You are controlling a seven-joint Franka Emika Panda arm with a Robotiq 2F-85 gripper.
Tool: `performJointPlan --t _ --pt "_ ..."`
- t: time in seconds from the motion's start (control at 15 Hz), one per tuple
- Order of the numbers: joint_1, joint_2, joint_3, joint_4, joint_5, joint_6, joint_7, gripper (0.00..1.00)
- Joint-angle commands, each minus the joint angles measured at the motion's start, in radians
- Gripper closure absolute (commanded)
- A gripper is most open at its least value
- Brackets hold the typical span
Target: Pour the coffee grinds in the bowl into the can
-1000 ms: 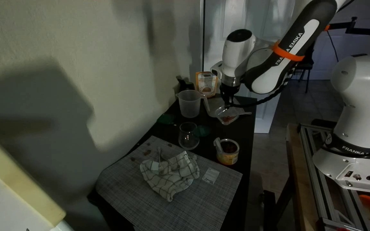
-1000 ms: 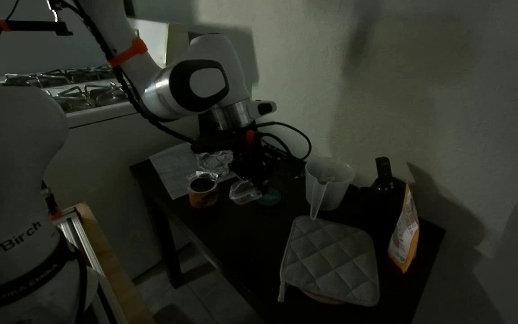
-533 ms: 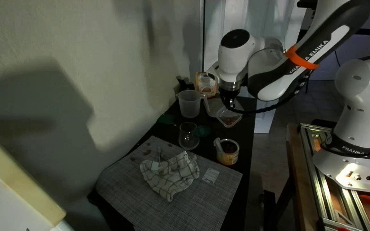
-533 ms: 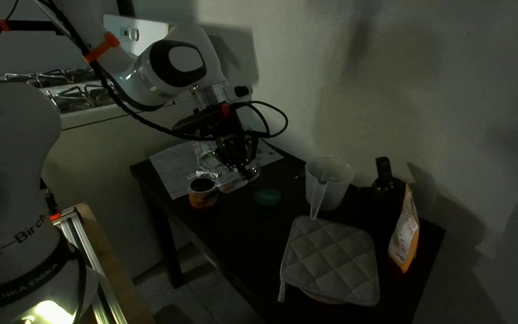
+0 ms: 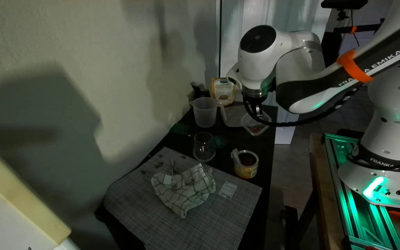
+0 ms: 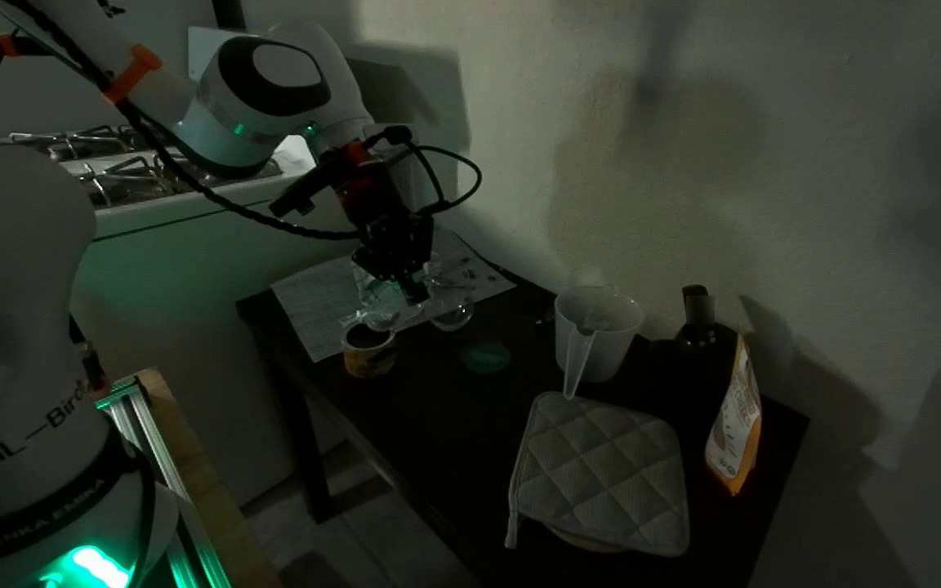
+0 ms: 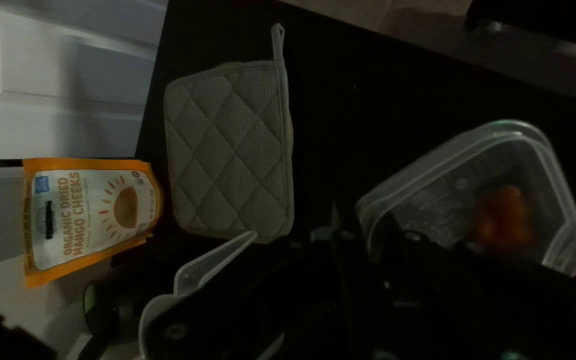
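Observation:
My gripper [image 7: 365, 235] is shut on a corner of a clear square plastic container [image 7: 473, 155] holding an orange-brown lump [image 7: 503, 217]. In an exterior view the gripper [image 5: 258, 113] holds the container [image 5: 257, 125] above the dark table. In an exterior view the gripper [image 6: 415, 292] is above and behind the can, with the container hard to make out. The can [image 5: 246, 170] stands upright with its lid bent up and dark contents; it also shows in an exterior view [image 6: 368, 361]. A rim and reddish contents at the wrist view's right edge may be the can. No pale grey round bowl shows.
A clear glass [image 5: 204, 149], a measuring jug [image 5: 205, 113] and a green lid [image 6: 485, 357] stand or lie near the wall. A quilted mitt [image 6: 601, 474] and an orange pouch [image 6: 736, 425] are at one end. A checked cloth [image 5: 186, 189] lies on the grey mat [image 5: 217, 222].
The gripper has carried the container toward the can's end of the table, leftward and upward in an exterior view. The base light has gone from off to white to green.

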Motion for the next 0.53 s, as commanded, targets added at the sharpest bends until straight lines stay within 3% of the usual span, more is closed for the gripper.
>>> performJointPlan --t 0.0,0.07,0.47 --pt "0.039 0.104 0.020 0.006 0.007 -0.093 -0.002 0.97" --pt "0.067 0.126 0.021 -0.029 0.004 -0.095 -0.002 0.97" --pt "0.039 0.171 0.133 0.011 -0.069 -0.177 0.042 0.97"
